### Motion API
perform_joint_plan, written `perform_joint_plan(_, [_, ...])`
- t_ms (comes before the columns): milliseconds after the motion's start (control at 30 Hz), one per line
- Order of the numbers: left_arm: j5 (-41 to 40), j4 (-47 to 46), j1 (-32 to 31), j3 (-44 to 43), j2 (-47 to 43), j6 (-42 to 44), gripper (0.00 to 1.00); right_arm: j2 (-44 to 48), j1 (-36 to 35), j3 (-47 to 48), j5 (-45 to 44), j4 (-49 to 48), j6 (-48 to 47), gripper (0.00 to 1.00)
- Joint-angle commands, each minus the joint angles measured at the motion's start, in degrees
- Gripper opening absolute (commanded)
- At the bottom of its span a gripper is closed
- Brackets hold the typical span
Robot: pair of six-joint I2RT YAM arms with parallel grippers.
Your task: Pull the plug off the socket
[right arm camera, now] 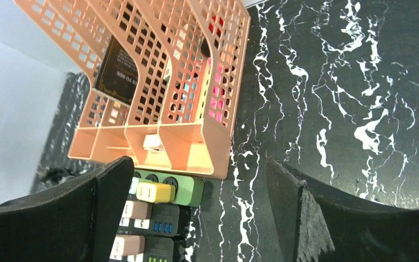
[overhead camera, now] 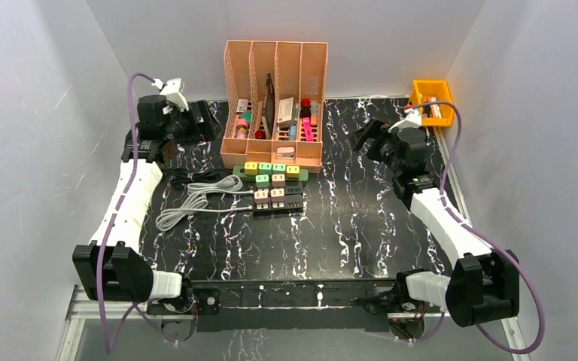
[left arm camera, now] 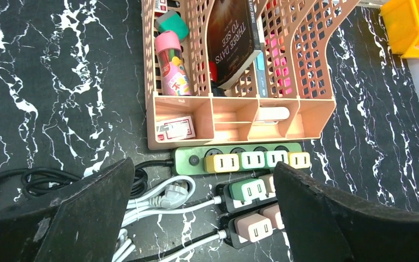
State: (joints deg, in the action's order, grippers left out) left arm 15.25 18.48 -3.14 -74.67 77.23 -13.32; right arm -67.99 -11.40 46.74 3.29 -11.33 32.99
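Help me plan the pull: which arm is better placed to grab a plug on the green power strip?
Probably left: the left end effector, open, frames the green power strip and its plugs; the right end effector has only the strip's end off to its side.

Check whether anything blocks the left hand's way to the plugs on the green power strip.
Nothing visible does. The open left hand faces the plugs on the green power strip directly. The organizer stands just behind it, the cords off to one side.
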Motion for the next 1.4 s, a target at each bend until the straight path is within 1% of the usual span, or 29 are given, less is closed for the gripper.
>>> perform_joint_plan(0, [1.46, -4.06, 1.84, 2.83, -6.14, -0.45, 0.98, 0.48, -6.49, 3.52, -6.06, -1.08, -9.73, 0.98])
perform_joint_plan(67, [2.94, -5.16, 2.47, 4.86, -7.04, -1.7, 0.98, -0.87, -11.13, 3.79, -9.05, -1.73, -14.46, 0.98])
perform_joint_plan(133, [14.22, -5.8, 2.52, 5.64, -5.36, -4.16, 0.98, -3.73, -15.88, 4.92, -10.94, -1.72, -18.83, 0.98])
perform_joint_plan(200, [25.67, -8.55, 2.6, 6.85, -3.29, -6.93, 0.98, -6.79, -19.55, 5.97, -10.98, -2.07, -21.17, 0.98])
perform_joint_plan(267, [33.43, -8.71, 2.6, 7.03, -2.05, -5.17, 0.98, -8.51, -21.3, 5.01, -8.49, -5.43, -22.73, 0.98])
perform_joint_plan(367, [42.04, -7.44, 2.57, 7.11, -2.55, -0.34, 0.98, -8.58, -22.93, 0.81, -1.56, -14.2, -26.29, 0.98])
perform_joint_plan(400, [46.23, -6.45, 2.6, 6.9, -2.33, 1.09, 0.98, -8.56, -23.25, -0.17, 0.46, -16.36, -26.67, 0.98])
perform_joint_plan(467, [57.38, -5.58, 2.08, 6.9, -1.9, 3.82, 0.98, -9.31, -24.51, -0.05, 3.05, -17.33, -27.67, 0.98])
perform_joint_plan(500, [59.95, -5.0, 1.51, 6.74, -2.18, 5.34, 0.98, -10.31, -25.52, 1.11, 3.74, -15.54, -29.15, 0.98])
perform_joint_plan(533, [59.59, -1.88, 0.54, 5.4, -2.86, 8.75, 0.98, -11.42, -26.64, 2.32, 4.41, -13.24, -30.61, 0.98])
perform_joint_plan(567, [56.98, 2.7, -0.54, 3.58, -3.28, 12.81, 0.98, -13.0, -27.8, 3.39, 5.25, -10.7, -32.23, 0.99])
perform_joint_plan(600, [54.91, 5.16, -1.22, 2.66, -3.08, 14.71, 0.98, -14.55, -28.87, 4.38, 6.24, -8.87, -33.5, 0.98])
perform_joint_plan(667, [51.23, 5.34, -1.43, 2.59, -2.53, 14.5, 0.98, -17.73, -30.92, 6.39, 8.46, -5.96, -35.42, 0.98])
perform_joint_plan(700, [47.54, 2.72, -1.43, 3.27, -2.32, 11.78, 0.98, -19.24, -32.06, 7.8, 8.48, -4.09, -36.32, 0.98])
perform_joint_plan(767, [36.98, -3.47, -1.48, 5.26, -1.27, 5.92, 0.98, -22.38, -34.11, 11.11, 6.25, -0.85, -38.13, 0.98])
perform_joint_plan(800, [31.75, -4.85, -1.64, 5.78, -0.26, 4.28, 0.98, -23.51, -34.69, 12.23, 5.3, 0.13, -38.74, 0.98])
perform_joint_plan(867, [18.24, -5.87, -2.06, 6.97, 1.98, -0.51, 0.98, -25.12, -34.91, 13.95, 4.95, 1.03, -38.96, 0.94])
perform_joint_plan(933, [9.15, -7.14, -3.1, 9.95, 3.26, -4.34, 0.98, -26.25, -34.92, 14.92, 5.06, 1.26, -39.18, 0.92])
perform_joint_plan(1000, [3.57, -7.86, -5.08, 12.91, 3.67, -6.21, 0.98, -27.37, -34.91, 16.19, 5.81, 2.46, -39.57, 0.86])
perform_joint_plan(1033, [1.13, -7.75, -6.33, 13.77, 3.96, -7.42, 0.98, -28.15, -34.92, 17.13, 6.18, 3.78, -39.68, 0.83])
perform_joint_plan(1167, [-2.06, -10.8, -12.2, 19.29, 4.46, -13.79, 0.98, -30.7, -34.96, 20.5, 7.04, 9.28, -40.27, 0.72])
perform_joint_plan(1267, [-4.34, -13.82, -15.42, 23.71, 3.85, -17.02, 0.98, -30.41, -34.88, 20.09, 8.07, 10.16, -40.61, 0.68])
perform_joint_plan(1367, [-6.33, -14.13, -16.35, 25.59, 2.8, -17.89, 0.98, -28.97, -34.92, 18.24, 9.24, 9.05, -40.75, 0.68])
